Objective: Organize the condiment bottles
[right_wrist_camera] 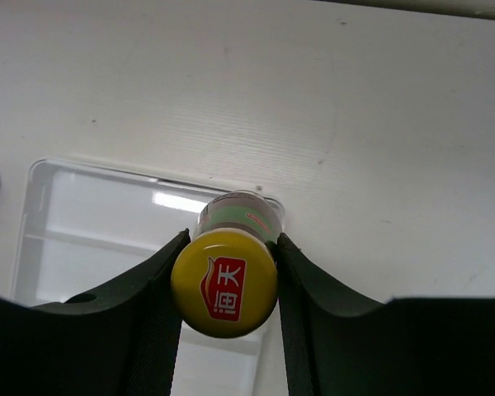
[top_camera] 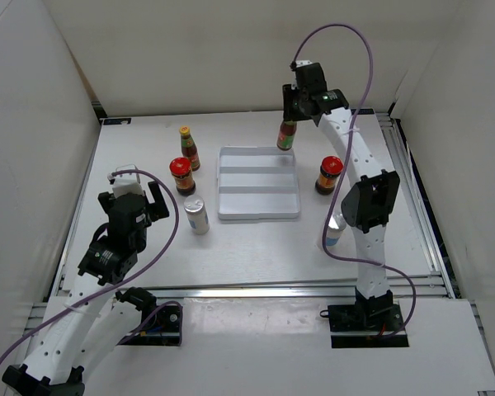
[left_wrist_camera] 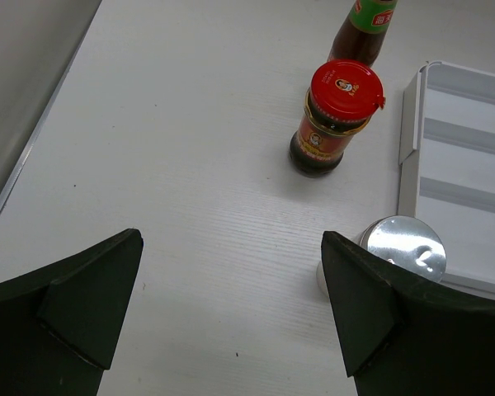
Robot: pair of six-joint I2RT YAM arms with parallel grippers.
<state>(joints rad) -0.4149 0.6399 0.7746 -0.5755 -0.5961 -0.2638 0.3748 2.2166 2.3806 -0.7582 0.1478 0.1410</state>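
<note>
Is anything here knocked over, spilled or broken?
Nothing stands out. The sauce bottle, left red-lidded jar, right red-lidded jar and silver-topped shaker all stand upright, with no spills. The right pincer grips a yellow-capped bottle at the white tray's far right corner. A second shaker is half hidden behind the right arm.

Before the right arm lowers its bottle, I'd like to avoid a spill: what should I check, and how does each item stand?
1. The right gripper shut on the sauce bottle: ok.
2. Bottle upright: ok in the top view.
3. Bottle base wholly inside the white tray rim: cannot tell; it hangs at the far right corner.
4. Tray free of other bottles: ok.
5. The left gripper open, off the tray: ok.
</note>
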